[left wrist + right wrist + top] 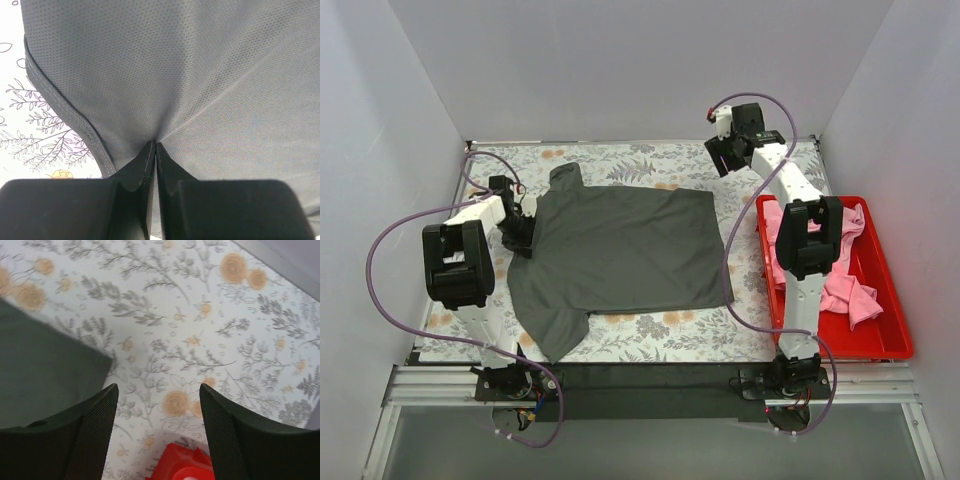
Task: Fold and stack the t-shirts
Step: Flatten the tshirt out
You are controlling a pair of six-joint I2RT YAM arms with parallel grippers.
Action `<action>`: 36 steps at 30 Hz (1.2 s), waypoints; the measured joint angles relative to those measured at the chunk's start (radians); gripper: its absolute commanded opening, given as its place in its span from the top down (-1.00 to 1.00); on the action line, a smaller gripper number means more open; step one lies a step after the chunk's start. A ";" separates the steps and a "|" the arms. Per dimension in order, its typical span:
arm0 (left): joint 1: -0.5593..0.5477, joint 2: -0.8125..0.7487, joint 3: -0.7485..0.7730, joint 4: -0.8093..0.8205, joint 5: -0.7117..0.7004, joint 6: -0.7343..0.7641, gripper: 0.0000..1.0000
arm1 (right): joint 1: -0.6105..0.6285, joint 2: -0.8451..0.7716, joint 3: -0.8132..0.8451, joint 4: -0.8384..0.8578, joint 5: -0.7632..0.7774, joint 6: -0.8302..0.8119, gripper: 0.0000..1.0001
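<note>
The grey t-shirt (625, 245) lies flat on the bench's floral cloth (650, 160). Its long axis runs 9 to 3 o'clock, with the sleeves and neck end at 9 and the hem at 3. The left tool (154, 147) is pinched tight on the shirt's 9 o'clock edge. The right tool (159, 390) hangs at 1 o'clock, jaws wide apart and holding nothing. Bare cloth borders the shirt at 12 and 6. The pink t-shirts (850, 290) lie heaped in the red tray (890, 340) at 3 o'clock.
</note>
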 measured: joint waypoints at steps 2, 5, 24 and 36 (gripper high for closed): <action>0.000 -0.001 0.000 -0.001 -0.002 0.007 0.71 | 0.002 -0.053 -0.073 -0.019 -0.064 -0.005 -0.33; 0.000 -0.007 -0.006 -0.001 0.001 0.018 0.50 | 0.011 -0.155 -0.200 -0.106 -0.195 -0.022 -0.13; 0.010 0.029 0.255 -0.058 0.185 0.021 -0.05 | 0.087 -0.217 -0.647 -0.179 -0.436 -0.019 0.49; 0.010 0.158 0.475 -0.101 0.275 -0.018 -0.05 | 0.142 -0.298 -0.614 -0.327 -0.549 -0.118 -0.03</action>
